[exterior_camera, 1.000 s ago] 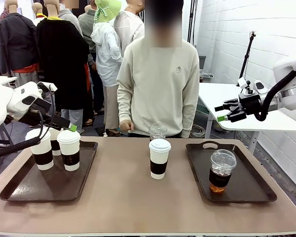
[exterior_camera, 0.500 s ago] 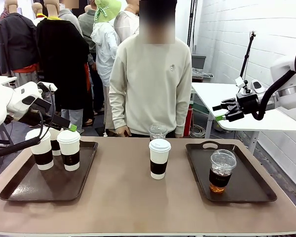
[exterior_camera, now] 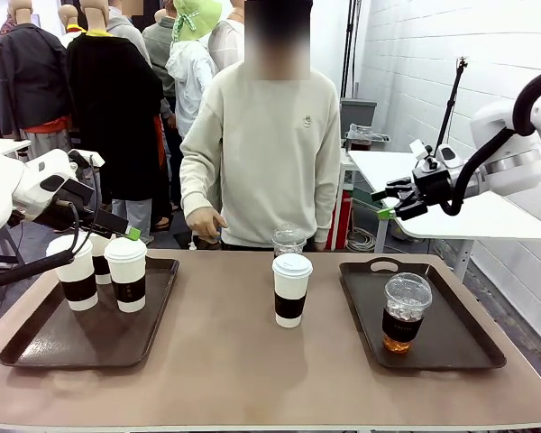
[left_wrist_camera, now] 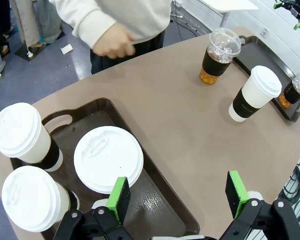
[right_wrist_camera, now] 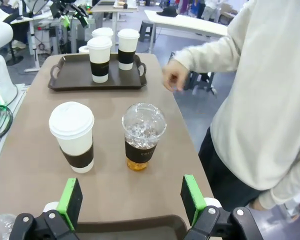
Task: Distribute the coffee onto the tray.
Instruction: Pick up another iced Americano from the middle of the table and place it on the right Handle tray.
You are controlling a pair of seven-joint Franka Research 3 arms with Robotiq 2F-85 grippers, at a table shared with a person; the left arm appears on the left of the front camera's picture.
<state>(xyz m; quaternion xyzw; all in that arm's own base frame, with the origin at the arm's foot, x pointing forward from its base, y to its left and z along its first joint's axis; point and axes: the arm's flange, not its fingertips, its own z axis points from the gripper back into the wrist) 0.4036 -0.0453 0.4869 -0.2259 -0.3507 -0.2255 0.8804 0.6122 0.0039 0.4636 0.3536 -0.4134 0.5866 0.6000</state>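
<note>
Brown counter point(exterior_camera: 225, 370), person in a pale sweater standing at the far side. Left gripper point(left_wrist_camera: 177, 196): fingers spread wide with nothing between them, hovering over the left tray point(exterior_camera: 36, 347), well to the robot's left of the middle cup point(exterior_camera: 291, 290). Three white-lidded cups point(exterior_camera: 126, 273) with dark sleeves stand upright on that tray, bunched at its far end, right under the wrist camera. Right gripper point(right_wrist_camera: 131, 199): fingers also wide apart and empty, held high in the air to the right of the middle cup, roughly over the right tray point(exterior_camera: 451, 347).

Middle cup has a white lid and dark sleeve and stands upright on bare counter between the two trays. Clear dome cup point(exterior_camera: 288, 240) stands just behind it toward the person, also on bare counter. Second dome cup point(exterior_camera: 404, 314), with amber drink at the bottom, stands on the right tray, right of the middle cup. Person's hand point(exterior_camera: 203, 221) hangs beyond and left of the middle cup, over the counter's far edge, touching nothing.
</note>
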